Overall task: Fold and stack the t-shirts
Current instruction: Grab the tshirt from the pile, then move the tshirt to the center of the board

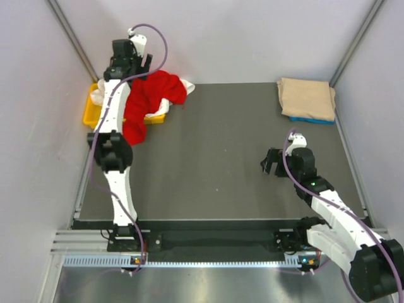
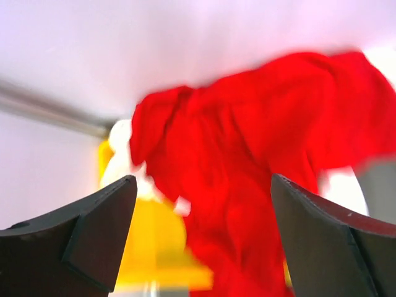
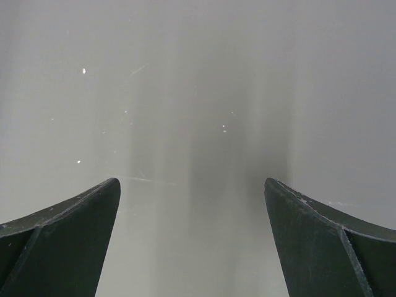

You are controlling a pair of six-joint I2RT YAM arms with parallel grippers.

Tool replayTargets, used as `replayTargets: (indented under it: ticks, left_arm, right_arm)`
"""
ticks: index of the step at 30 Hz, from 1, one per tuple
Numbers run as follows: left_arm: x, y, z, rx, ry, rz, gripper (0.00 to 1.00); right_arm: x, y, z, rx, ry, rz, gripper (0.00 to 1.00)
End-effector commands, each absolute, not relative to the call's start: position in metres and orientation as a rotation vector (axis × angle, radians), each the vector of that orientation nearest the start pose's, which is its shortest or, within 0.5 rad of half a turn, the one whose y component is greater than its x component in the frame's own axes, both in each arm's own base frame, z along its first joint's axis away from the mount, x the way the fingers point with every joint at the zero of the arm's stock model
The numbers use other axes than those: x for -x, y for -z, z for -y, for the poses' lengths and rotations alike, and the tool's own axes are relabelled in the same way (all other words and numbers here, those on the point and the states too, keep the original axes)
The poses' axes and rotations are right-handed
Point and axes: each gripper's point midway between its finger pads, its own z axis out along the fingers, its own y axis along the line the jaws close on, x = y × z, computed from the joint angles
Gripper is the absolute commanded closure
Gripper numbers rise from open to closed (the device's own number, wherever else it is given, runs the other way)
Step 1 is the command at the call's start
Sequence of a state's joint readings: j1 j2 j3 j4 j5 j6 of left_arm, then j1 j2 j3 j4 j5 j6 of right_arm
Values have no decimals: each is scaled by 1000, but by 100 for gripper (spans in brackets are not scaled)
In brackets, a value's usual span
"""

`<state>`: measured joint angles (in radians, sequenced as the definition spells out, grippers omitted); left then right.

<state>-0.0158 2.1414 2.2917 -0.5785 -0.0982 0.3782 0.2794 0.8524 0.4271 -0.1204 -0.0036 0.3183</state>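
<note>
A crumpled bright red cloth t-shirt [image 1: 148, 101] lies at the far-left corner of the dark grey desk [image 1: 214, 145]. It is heaped over a shallow yellow plastic tray [image 1: 90, 112] and spills off the tray's near edge onto the desk. Its long axis runs from the bunched mass at the far side, toward the right, down to a narrower tail pointing to the near left. A white cloth t-shirt [image 1: 187, 86] lies under it, showing past the red cloth on the right and again at the tray's left end. The left gripper [image 1: 145, 65] hangs above the far edge of the tray, close to the back wall. In the left wrist view its black fingers [image 2: 93, 229] stand wide apart, with red cloth filling the gap ahead and nothing clamped between them. At the far-right corner a folded tan cloth t-shirt [image 1: 306, 96] lies flat as a rough rectangle, its longer side running left to right. It sits on a folded blue cloth t-shirt [image 1: 312, 118], of which only a strip shows along the near edge. The right gripper [image 1: 271, 165] hovers over bare desk in the right middle, well apart from both piles. Its fingers [image 3: 68, 229] are spread open, with only the grey surface between them.
</note>
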Motion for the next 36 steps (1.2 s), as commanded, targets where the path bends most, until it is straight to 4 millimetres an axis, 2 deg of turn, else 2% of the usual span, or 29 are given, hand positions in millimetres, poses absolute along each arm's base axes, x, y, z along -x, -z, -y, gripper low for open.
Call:
replayTargets:
  ticks: [1, 2, 3, 7, 8, 9, 10, 12, 13, 14, 16, 17, 18, 19, 21, 22, 24, 25, 26, 27, 28, 29, 30, 31, 32, 33, 34, 35, 36]
  left_arm:
    - [-636, -226, -26, -280, -306, -2112, 7]
    - [-655, -212, -23, -276, -287, -2077, 7]
    - [-659, -190, -19, -286, -261, -2094, 7]
    - [-674, -165, 5, -280, -94, -2053, 7]
    - [-675, -152, 15, -288, -28, -2065, 8]
    - [-677, -152, 19, -291, -6, -2063, 12]
    - [-677, -140, 21, -292, 6, -2083, 36]
    - [-677, -137, 17, -270, -10, -2092, 69]
    - [-677, -140, 17, -269, -13, -2091, 89]
    - [-675, -144, 17, -263, -12, -2089, 100]
    - [-668, -147, 22, -275, 15, -2095, 100]
    - [-663, -174, 21, -264, 10, -2057, 100]
    - [-656, -175, 20, -260, 7, -2072, 100]
    - [-647, -210, 20, -255, 0, -2022, 100]
    - [-631, -230, 20, -268, 2, -2015, 100]
    - [-617, -272, 21, -273, -3, -1950, 100]
    - [-593, -303, 24, -289, 11, -1926, 100]
    - [-569, -350, 32, -318, 48, -1851, 100]
    - [-553, -370, 37, -336, 70, -1821, 100]
    - [-534, -377, 44, -360, 107, -1832, 100]
    - [-499, -417, 57, -412, 161, -1754, 100]
    - [-479, -428, 72, -461, 194, -1734, 100]
    - [-455, -421, 85, -510, 235, -1774, 100]
    - [-418, -446, 96, -555, 242, -1715, 100]
    - [-394, -435, 126, -664, 278, -1718, 100]
    - [-372, -435, 141, -716, 294, -1708, 100]
    - [-338, -444, 152, -761, 319, -1675, 100]
    - [-312, -425, 185, -844, 432, -1692, 100]
    - [-295, -420, 197, -877, 499, -1696, 100]
  right_arm:
    - [-288, -129, -96, -47, -358, -2065, 0]
    - [-288, -128, -96, -43, -354, -2072, 0]
    - [-288, -126, -95, -45, -346, -2081, 0]
    - [-287, -119, -91, -49, -311, -2114, 0]
    - [-285, -117, -90, -49, -303, -2124, 0]
    - [-285, -116, -90, -51, -299, -2127, 0]
    - [-284, -116, -89, -53, -295, -2126, 0]
    - [-283, -114, -86, -59, -283, -2126, 0]
    - [-282, -115, -84, -63, -276, -2120, 0]
    - [-282, -116, -84, -65, -276, -2114, 0]
    - [-281, -116, -84, -65, -277, -2111, 0]
    - [-280, -115, -84, -62, -279, -2113, 0]
    - [-281, -116, -84, -62, -278, -2109, 0]
    - [-280, -116, -85, -55, -281, -2115, 0]
    - [-281, -119, -85, -54, -283, -2114, 0]
    - [-281, -121, -87, -54, -292, -2112, 0]
    - [-281, -129, -92, -52, -330, -2094, 0]
    - [-280, -137, -96, -39, -366, -2069, 0]
    - [-280, -143, -99, -30, -387, -2051, 0]
    - [-280, -148, -100, -28, -392, -2036, 0]
    - [-276, -156, -106, 3, -437, -2019, 0]
    - [-276, -167, -109, 19, -457, -1995, 0]
    - [-273, -175, -113, 36, -480, -1973, 0]
    - [-269, -182, -119, 71, -522, -1962, 0]
    - [-268, -192, -124, 93, -554, -1939, 0]
    - [-264, -203, -128, 113, -586, -1908, 0]
    - [-259, -210, -137, 153, -643, -1889, 0]
    - [-257, -222, -141, 162, -677, -1864, 0]
    - [-254, -229, -143, 167, -698, -1852, 0]
